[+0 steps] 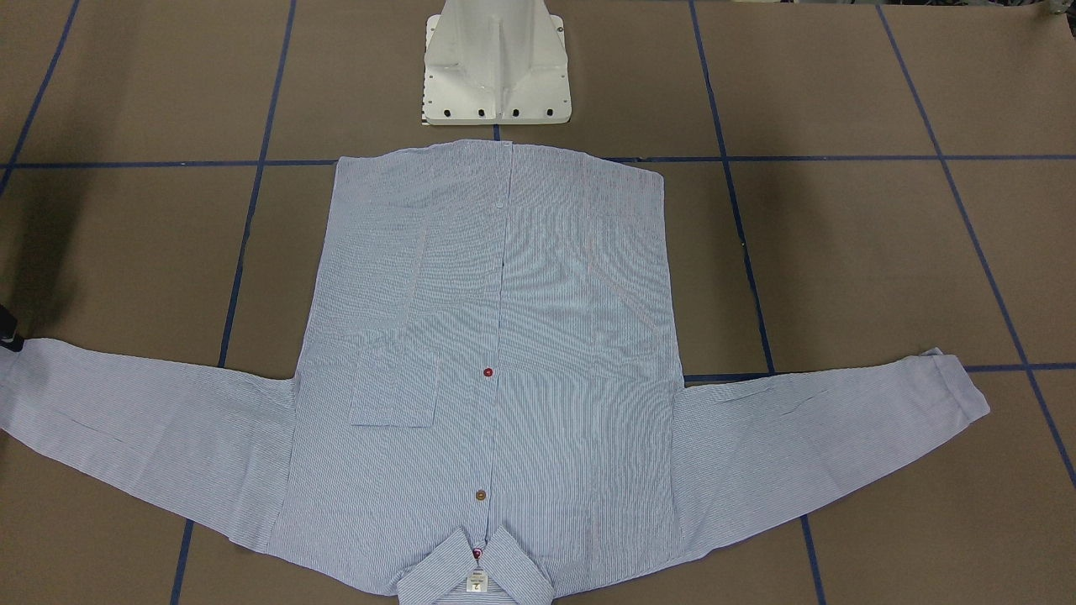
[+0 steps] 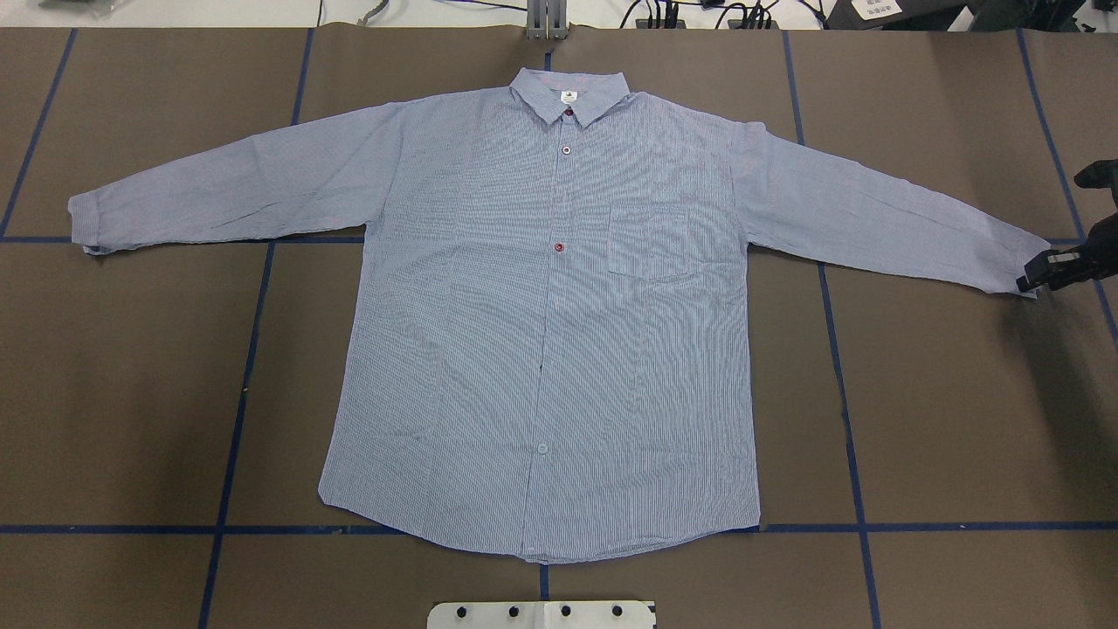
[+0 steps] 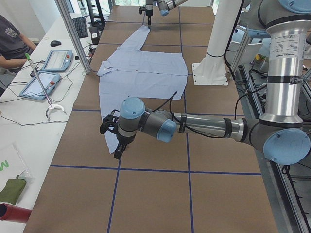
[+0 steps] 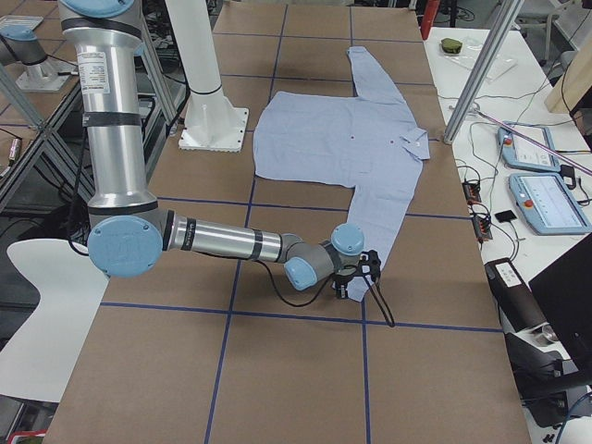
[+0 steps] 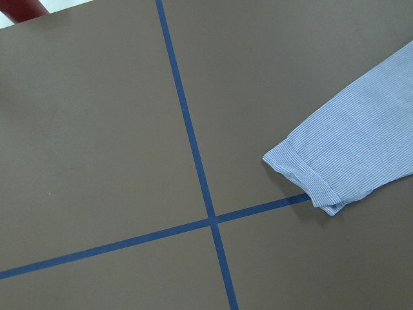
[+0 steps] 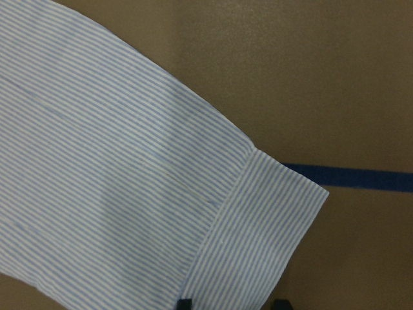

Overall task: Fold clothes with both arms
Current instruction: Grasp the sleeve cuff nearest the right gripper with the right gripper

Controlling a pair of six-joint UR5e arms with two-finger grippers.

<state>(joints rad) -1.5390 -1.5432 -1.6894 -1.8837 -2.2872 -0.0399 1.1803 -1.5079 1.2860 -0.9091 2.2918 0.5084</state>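
Shirt point(image 2: 559, 332) flat on table point(image 2: 961, 419), front up, both sleeves out wide. No fold made yet; whole job left. Right hand point(image 2: 1027, 281) at shirt's cuff point(image 6: 258, 219) on robot's right, fingers point(image 6: 186, 304) spread astride cuff edge, nothing pinched. Left hand point(image 3: 118, 153) near shirt's opposite cuff point(image 5: 310, 177); spread or pressed together, cannot tell. Likely step: taking cuffs.

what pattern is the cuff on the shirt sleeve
The cuff has fine light blue and white stripes, clearest in the right wrist view.
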